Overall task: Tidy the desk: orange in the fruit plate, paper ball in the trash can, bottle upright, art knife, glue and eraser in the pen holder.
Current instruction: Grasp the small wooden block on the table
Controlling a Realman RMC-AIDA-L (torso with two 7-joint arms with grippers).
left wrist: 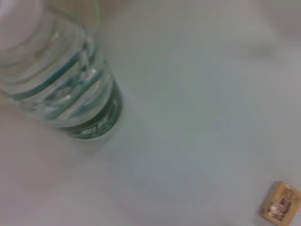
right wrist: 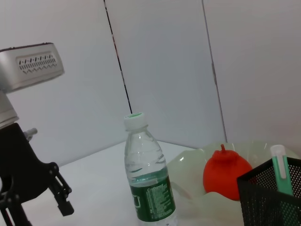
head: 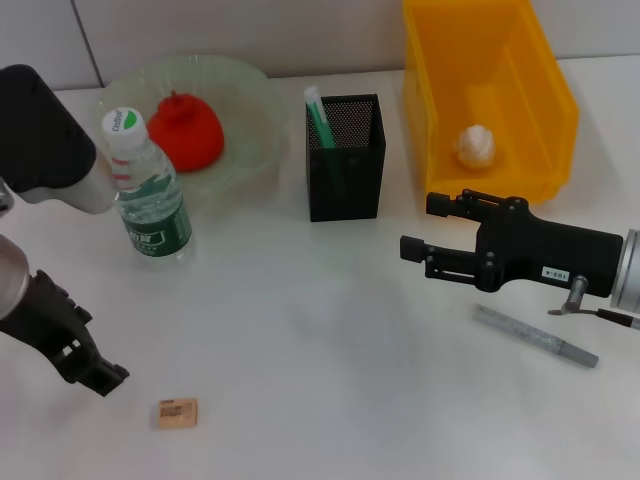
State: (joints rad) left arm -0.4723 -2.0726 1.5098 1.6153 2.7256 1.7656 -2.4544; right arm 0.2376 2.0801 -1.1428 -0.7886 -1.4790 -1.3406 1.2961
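Observation:
The orange (head: 186,132) lies in the translucent fruit plate (head: 250,95) at the back left. In front of the plate the bottle (head: 150,195) stands upright. A green-and-white glue stick (head: 320,115) pokes out of the black mesh pen holder (head: 345,160). The paper ball (head: 476,145) rests inside the yellow bin (head: 530,60). On the table at the right lies the silver art knife (head: 535,335), just in front of my open, empty right gripper (head: 418,226). A tan eraser (head: 177,413) lies near the front edge, right of my left gripper (head: 100,375).
The left wrist view shows the bottle (left wrist: 61,84) close by and the eraser (left wrist: 281,202) on the white table. In the right wrist view the bottle (right wrist: 146,183), orange (right wrist: 228,172) and pen holder (right wrist: 268,197) stand before a white panelled wall.

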